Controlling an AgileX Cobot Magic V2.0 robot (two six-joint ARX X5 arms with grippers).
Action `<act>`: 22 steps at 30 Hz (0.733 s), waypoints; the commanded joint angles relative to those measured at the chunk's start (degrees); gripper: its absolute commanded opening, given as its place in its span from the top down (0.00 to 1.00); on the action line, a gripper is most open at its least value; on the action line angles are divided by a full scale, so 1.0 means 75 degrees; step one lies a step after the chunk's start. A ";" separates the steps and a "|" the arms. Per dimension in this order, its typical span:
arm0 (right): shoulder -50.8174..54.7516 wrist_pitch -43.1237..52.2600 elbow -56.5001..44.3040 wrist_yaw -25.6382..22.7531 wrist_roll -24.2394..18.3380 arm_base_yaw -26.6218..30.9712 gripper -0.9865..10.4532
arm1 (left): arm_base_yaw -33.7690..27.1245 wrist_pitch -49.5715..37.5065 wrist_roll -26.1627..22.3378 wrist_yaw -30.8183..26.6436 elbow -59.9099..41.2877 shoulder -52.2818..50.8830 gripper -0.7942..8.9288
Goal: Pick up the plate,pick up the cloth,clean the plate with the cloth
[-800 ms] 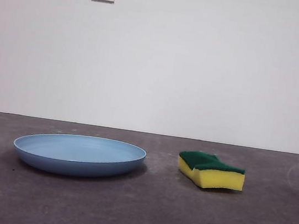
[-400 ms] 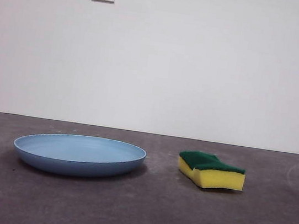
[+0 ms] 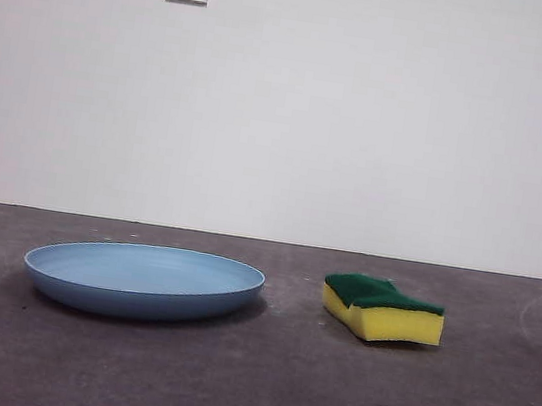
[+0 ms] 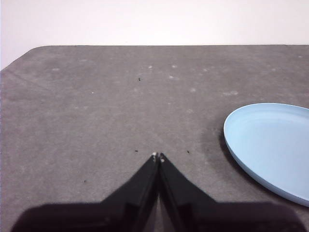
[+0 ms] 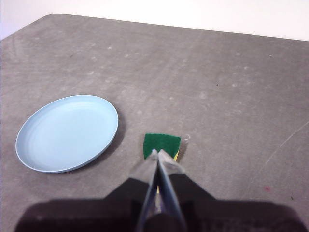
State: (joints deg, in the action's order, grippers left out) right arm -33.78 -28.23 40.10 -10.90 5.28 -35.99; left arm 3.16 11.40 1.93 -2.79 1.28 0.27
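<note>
Plate point(image 3: 143, 280): light blue, wide, shallow; sits flat on the grey table point(image 3: 254, 393), to the side of the sponge w/ a clear gap between them. Untouched.
Plate handling: prob. light but stiff, smooth matte so may slip. Low rim lies close to the table, so a jaw likely has to get under the edge; take the rim, not the middle.
Sponge point(image 3: 382, 309): yellow foam, green scrub layer up, wavy sides. Lies flat near the plate, not touching it. No actual cloth in view, so sponge stands in for it.
Sponge handling: soft, light, squashes under grip; pinch across the narrow sides, green face up, should hold w/o slipping.
Left gripper point(image 4: 158, 155): jaws pressed together, tips meet, nothing between them. Hangs above bare table; plate edge off to one side of the tips, apart from them.
Right gripper point(image 5: 158, 153): jaws closed tip to tip, empty. Poised above the sponge, tips overlapping its near edge in the wrist view; not touching it.
Front view: only a dark tip at the top corner, both arms high.
Stage: nothing picked up yet; both jaws need to open first, by my read.
</note>
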 commanded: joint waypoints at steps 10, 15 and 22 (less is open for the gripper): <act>0.0009 0.0050 -0.0023 0.0006 0.0029 -0.0003 0.91 | -0.0029 0.0038 -0.0035 0.0009 -0.0073 -0.0009 0.92; 0.0050 0.0035 -0.0023 -0.0425 -0.0143 -0.0006 0.91 | -0.0029 0.0038 -0.0035 0.0009 -0.0073 -0.0009 0.92; 0.0866 0.0058 -0.0303 -0.0592 -0.0560 0.0589 0.91 | -0.0029 0.0035 -0.0035 0.0009 -0.0073 -0.0009 0.92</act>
State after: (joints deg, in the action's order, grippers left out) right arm -27.94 -27.97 39.27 -15.18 2.42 -32.51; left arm 3.16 11.40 1.93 -2.81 1.28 0.27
